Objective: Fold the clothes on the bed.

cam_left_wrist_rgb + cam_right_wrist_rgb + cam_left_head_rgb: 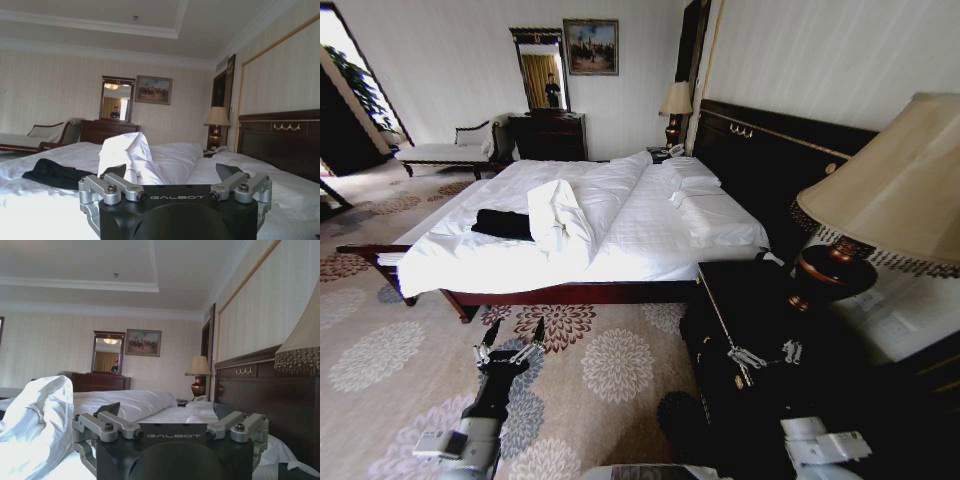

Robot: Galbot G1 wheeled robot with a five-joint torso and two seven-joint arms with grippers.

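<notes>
A large bed (650, 225) with white sheets, a dark wooden frame and a tall dark headboard stands on a carpet (590, 365) patterned with big round flowers. The black T-shirt (503, 223) lies crumpled on the mattress near the foot of the bed, on the robot's left side, just beside a bunched ridge of white duvet (560, 218) that rises higher than the shirt. In the left wrist view the shirt (56, 173) shows as a dark, flattish heap on the white sheet, with the duvet (127, 155) heaped up next to it. The left end effector (508, 336) hangs over the carpet in front of the bed, well apart from the shirt, its two fingers spread wide and grasping nothing; the left wrist view shows the same released fingers (115, 171) with the bed beyond them. The right end effector (765, 352) is over the dark nightstand (745, 320) beside the bed, and in the right wrist view its fingers (111, 409) also stand apart and empty. A lamp (880, 195) with a cream shade sits on that nightstand. A mirror (541, 68) and a framed painting (590, 46) hang on the far wall.
</notes>
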